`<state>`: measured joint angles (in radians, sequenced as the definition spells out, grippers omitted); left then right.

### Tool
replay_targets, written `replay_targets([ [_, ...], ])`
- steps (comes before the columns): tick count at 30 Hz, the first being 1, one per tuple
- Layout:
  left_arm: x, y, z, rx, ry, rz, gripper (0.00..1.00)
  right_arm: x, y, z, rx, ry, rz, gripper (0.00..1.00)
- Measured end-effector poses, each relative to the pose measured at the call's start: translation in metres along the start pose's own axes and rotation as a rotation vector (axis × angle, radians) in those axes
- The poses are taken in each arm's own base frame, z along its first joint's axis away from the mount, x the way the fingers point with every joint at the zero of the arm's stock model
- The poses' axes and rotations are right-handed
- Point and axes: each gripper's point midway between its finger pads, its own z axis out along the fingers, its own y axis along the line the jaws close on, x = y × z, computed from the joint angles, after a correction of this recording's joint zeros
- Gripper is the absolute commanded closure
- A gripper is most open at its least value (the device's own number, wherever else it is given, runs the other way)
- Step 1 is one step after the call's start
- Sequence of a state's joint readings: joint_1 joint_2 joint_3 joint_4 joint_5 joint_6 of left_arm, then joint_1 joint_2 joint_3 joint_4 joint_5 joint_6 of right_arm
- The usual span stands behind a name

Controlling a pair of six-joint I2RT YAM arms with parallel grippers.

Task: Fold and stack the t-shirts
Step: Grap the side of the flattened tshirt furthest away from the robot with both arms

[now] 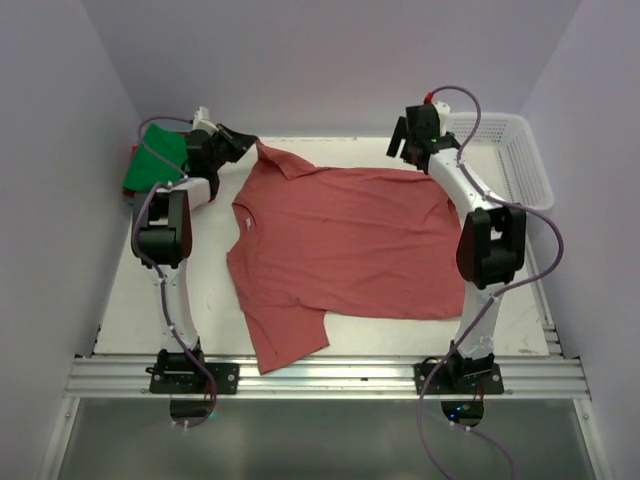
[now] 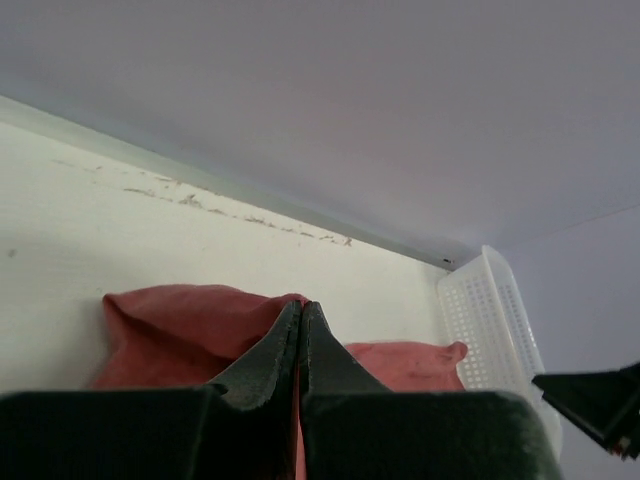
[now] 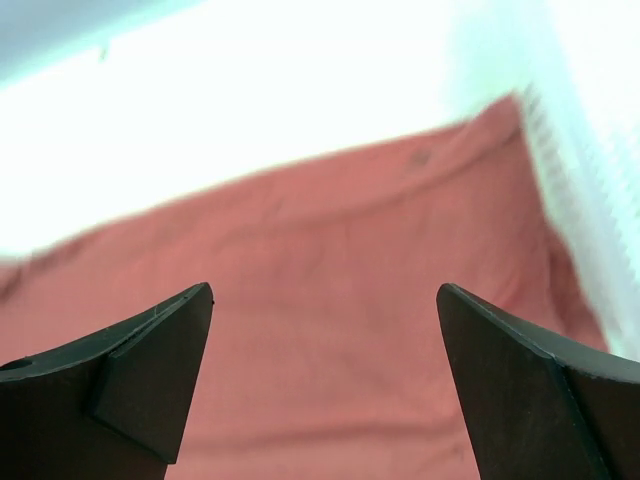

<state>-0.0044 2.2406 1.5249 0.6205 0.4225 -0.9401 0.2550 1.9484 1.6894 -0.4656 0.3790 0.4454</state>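
A large faded brick-red t-shirt [image 1: 340, 240] lies spread over the table, one sleeve hanging toward the near edge. My left gripper [image 1: 247, 142] is at its far left corner, shut on a lifted peak of that cloth. In the left wrist view red fabric [image 2: 180, 335] shows between and behind the closed gripper [image 2: 301, 306]. My right gripper [image 1: 404, 143] hangs open just above the shirt's far right corner. In the right wrist view the gripper [image 3: 325, 292] has only flat red cloth [image 3: 330, 250] below it. A bright green t-shirt [image 1: 156, 160] sits folded at the far left, with a red-pink sliver [image 1: 131, 152] beside it.
A white mesh basket [image 1: 512, 160] stands at the far right corner, close to the right arm; its wall [image 2: 480, 330] also shows in the left wrist view. Lilac walls enclose the table on three sides. The metal rail [image 1: 320, 378] with both arm bases runs along the near edge.
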Motion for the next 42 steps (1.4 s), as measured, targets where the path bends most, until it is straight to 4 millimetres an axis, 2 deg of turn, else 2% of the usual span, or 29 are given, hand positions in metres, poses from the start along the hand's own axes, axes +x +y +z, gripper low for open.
replay_targets([
  [2,0.000,0.012,-0.007,-0.025,0.004,-0.003,1.00,-0.027,-0.008,0.028,0.031,-0.026,0.038,0.01],
  [4,-0.006,0.020,-0.014,-0.043,-0.006,-0.006,1.00,-0.039,-0.013,0.056,0.068,-0.025,0.044,0.01],
  [6,-0.016,0.027,-0.019,-0.054,-0.021,-0.004,1.00,-0.045,-0.009,0.083,0.093,-0.016,0.032,0.01],
  [8,-0.026,0.032,-0.024,-0.061,-0.036,-0.002,1.00,-0.035,-0.003,0.107,0.100,0.010,0.011,0.01],
  [10,-0.036,0.037,-0.029,-0.071,-0.050,-0.001,1.00,-0.013,-0.002,0.121,0.110,0.063,-0.020,0.01],
  [13,-0.046,0.043,-0.034,-0.083,-0.061,0.005,1.00,0.017,-0.002,0.128,0.109,0.133,-0.050,0.04],
  [15,-0.050,0.046,-0.037,-0.088,-0.067,0.012,1.00,0.023,0.001,0.129,0.095,0.149,-0.056,0.05],
  [17,-0.054,0.050,-0.039,-0.096,-0.070,0.013,1.00,0.022,0.003,0.129,0.081,0.151,-0.056,0.05],
  [21,-0.059,0.058,-0.044,-0.111,-0.070,0.004,1.00,-0.002,0.012,0.130,0.057,0.090,-0.039,0.06],
  [25,-0.063,0.065,-0.049,-0.126,-0.071,-0.003,1.00,-0.006,0.008,0.131,0.073,0.077,-0.042,0.09],
  [33,-0.074,0.070,-0.054,-0.136,-0.079,-0.007,1.00,0.006,-0.010,0.145,0.139,0.094,-0.038,0.14],
  [36,-0.076,0.071,-0.055,-0.138,-0.083,-0.008,1.00,0.017,-0.016,0.155,0.155,0.116,-0.039,0.19],
  [38,-0.077,0.071,-0.055,-0.136,-0.082,-0.008,1.00,0.025,-0.020,0.162,0.164,0.129,-0.037,0.28],
  [42,-0.076,0.070,-0.055,-0.131,-0.078,-0.008,1.00,0.027,-0.023,0.169,0.166,0.124,-0.023,0.34],
])
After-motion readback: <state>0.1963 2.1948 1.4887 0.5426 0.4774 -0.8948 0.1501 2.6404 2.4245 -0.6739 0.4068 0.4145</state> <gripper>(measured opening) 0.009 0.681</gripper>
